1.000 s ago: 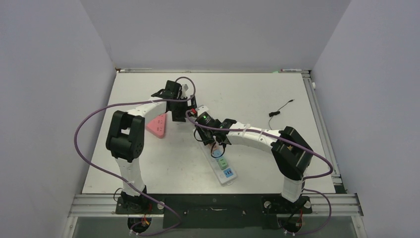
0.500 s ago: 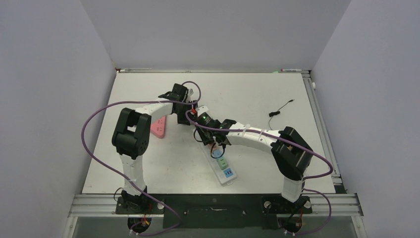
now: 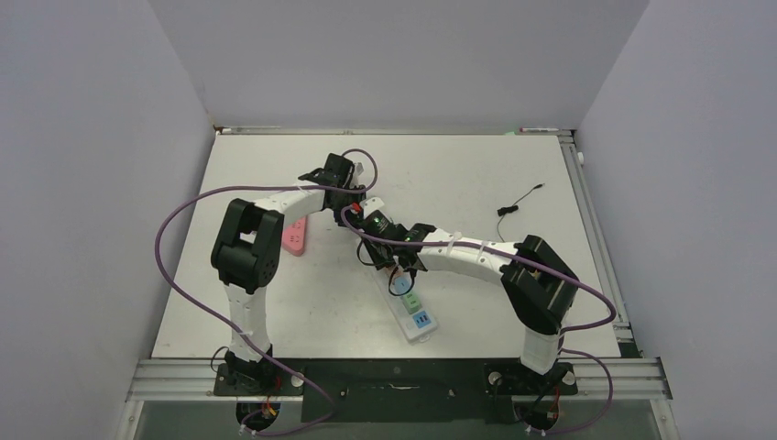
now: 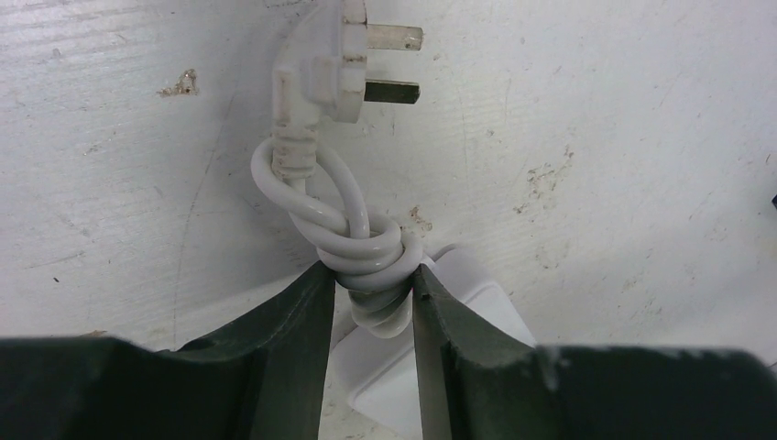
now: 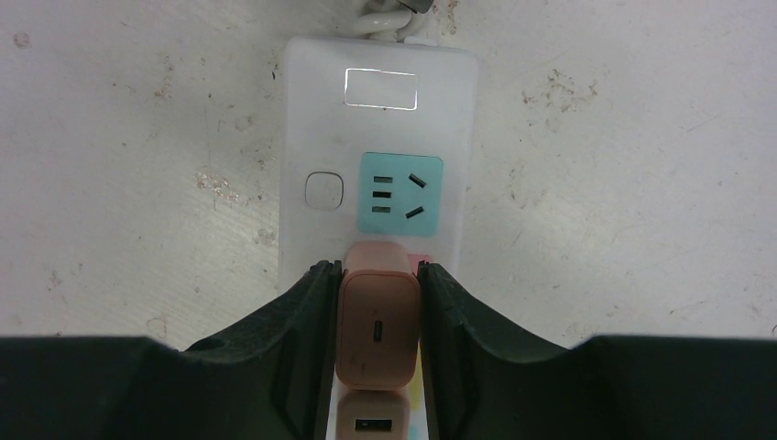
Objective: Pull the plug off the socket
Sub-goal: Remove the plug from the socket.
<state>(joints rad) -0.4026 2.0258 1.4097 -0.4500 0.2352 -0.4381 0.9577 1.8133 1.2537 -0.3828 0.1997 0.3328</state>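
1. White tabletop [image 3: 476, 174], boxed in by grey walls, carries a power strip [image 3: 414, 316] lying slantwise near the middle, between the two arms.
2. Over the last second the left arm has shifted only a little and come down slightly at the far end of the strip. Its jaws stood wide a second ago and have since drawn together.
3. In the left wrist view, the left gripper [image 4: 366, 284] now has its fingers [image 4: 298, 348] pressed against both sides of the knotted white cord [image 4: 362, 247], just where it leaves the strip. The strip's own mains plug [image 4: 325, 69] lies loose on the table beyond, with its pins bare.
4. The right arm has not shifted in that time. The right gripper [image 5: 376, 280] stays clamped on the peach charger plug [image 5: 377, 325].
5. My reading is that the strip is now being braced at its cord end. The right arm could then draw the charger plug out without dragging the whole strip along. The pull itself looks not yet made, since the charger plug appears seated in the strip.
6. The charger plug stands squarely between the right jaws, with both its sides touching the fingers. It is just on the near side of the teal socket [image 5: 399, 194].
7. The left jaws are close by it, at the cord end of the strip.
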